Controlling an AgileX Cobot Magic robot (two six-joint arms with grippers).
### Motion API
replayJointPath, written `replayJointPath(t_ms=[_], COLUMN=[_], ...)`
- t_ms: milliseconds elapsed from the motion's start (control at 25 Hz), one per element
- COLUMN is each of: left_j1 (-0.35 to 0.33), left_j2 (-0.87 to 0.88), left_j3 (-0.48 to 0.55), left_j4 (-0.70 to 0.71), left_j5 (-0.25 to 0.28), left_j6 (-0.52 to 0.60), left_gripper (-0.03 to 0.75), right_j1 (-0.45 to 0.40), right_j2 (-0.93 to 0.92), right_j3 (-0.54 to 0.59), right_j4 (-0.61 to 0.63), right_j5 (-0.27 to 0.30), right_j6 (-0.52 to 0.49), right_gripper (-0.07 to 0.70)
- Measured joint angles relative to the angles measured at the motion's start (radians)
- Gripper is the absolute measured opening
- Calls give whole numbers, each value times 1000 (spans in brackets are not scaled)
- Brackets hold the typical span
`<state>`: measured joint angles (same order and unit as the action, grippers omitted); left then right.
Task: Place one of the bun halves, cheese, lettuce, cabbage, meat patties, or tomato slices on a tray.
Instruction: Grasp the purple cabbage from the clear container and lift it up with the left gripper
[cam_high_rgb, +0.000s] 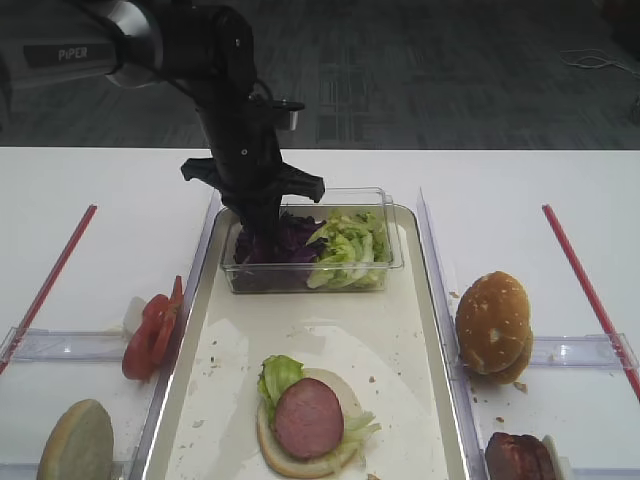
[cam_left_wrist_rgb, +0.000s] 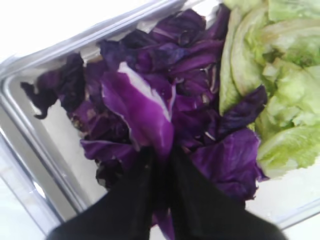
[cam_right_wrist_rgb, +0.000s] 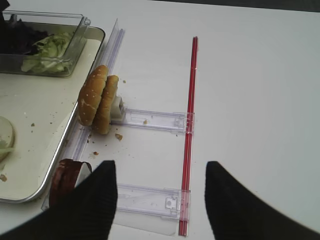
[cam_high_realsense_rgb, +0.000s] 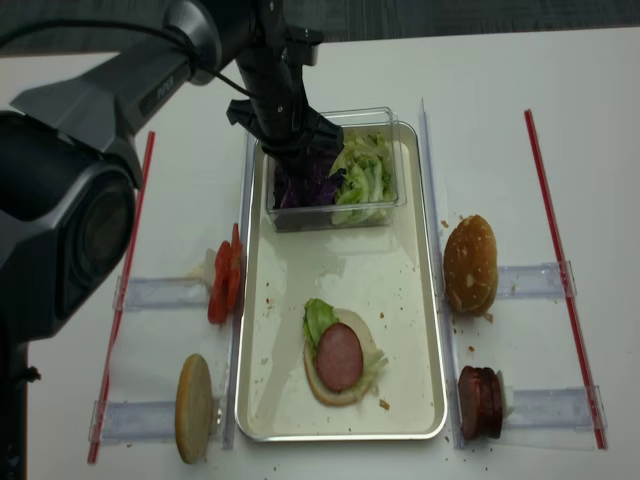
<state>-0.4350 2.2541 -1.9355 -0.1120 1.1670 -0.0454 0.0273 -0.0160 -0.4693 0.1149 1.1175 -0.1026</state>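
Purple cabbage (cam_left_wrist_rgb: 145, 107) sits pinched between our closed left fingers (cam_left_wrist_rgb: 159, 165) inside the clear tub (cam_high_rgb: 385, 262). We judge picking underway; next, lift it onto the tray (cam_high_rgb: 400, 350). Our right fingers (cam_right_wrist_rgb: 159, 197) hang open, empty.

One tray (cam_high_realsense_rgb: 420, 300), one tub (cam_high_realsense_rgb: 385, 210), two red strips (cam_high_realsense_rgb: 560, 270).

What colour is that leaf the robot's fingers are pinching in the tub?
Deep purple with a pale whitish streak: the cabbage. It shows best in the left wrist view.
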Motion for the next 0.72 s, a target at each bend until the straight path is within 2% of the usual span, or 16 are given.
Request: replayJointPath(t_ms=[160, 280, 720], left_j1=[0, 0, -4], left_j2=[0, 0, -24], left_j3=[-68, -98, -100], left_j4=[41, 66, 77], left_j5=[49, 54, 63], left_j6=[0, 0, 0], left_gripper=[75, 74, 74], right_j1=[0, 0, 0], right_j2=[0, 0, 0], right_j3=[0, 0, 0], right_j4=[0, 0, 0], right_j5=[0, 0, 0], right_j6=[0, 0, 0], right_gripper=[405, 405, 405])
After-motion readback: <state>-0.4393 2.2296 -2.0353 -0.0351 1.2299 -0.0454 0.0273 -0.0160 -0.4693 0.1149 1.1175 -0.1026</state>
